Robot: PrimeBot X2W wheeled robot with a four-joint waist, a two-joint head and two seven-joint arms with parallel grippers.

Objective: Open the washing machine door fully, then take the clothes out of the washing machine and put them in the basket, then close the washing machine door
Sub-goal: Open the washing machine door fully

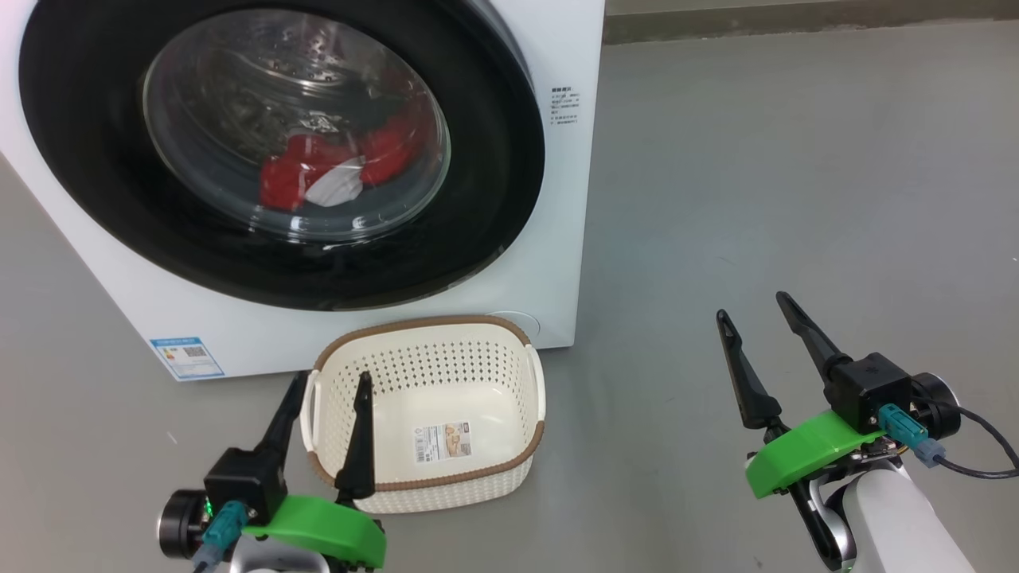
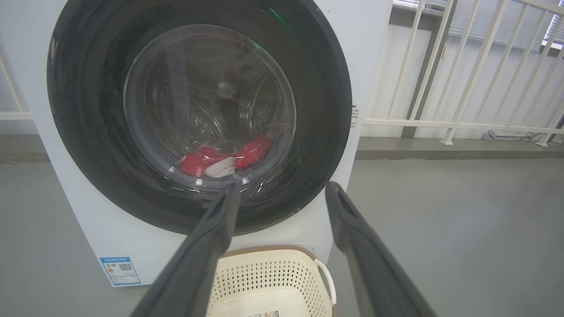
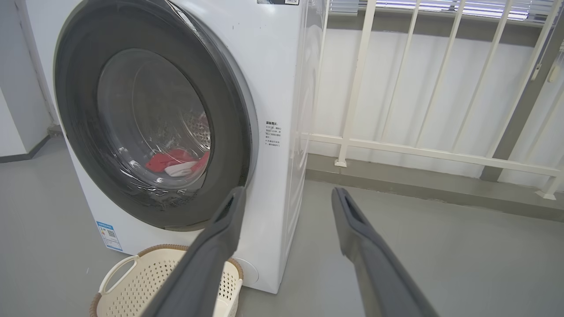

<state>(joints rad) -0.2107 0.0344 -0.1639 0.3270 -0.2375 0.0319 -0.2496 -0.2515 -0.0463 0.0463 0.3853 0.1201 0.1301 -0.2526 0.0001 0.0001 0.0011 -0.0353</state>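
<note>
The white washing machine (image 1: 549,239) stands on the floor with its round black-rimmed door (image 1: 493,159) shut against its front. Through the glass I see the red and white clothes (image 1: 334,171) lying low in the steel drum, also in the left wrist view (image 2: 220,160) and right wrist view (image 3: 176,160). The cream basket (image 1: 426,350) sits empty on the floor right before the machine. My left gripper (image 1: 333,378) hovers open over the basket's near left corner. My right gripper (image 1: 752,306) is open over bare floor, well to the right of the machine.
A blue sticker (image 1: 187,358) marks the machine's lower left front. Grey floor (image 1: 796,175) spreads to the right. A white railing (image 3: 418,149) runs behind and to the right of the machine. A cable (image 1: 987,465) trails from my right wrist.
</note>
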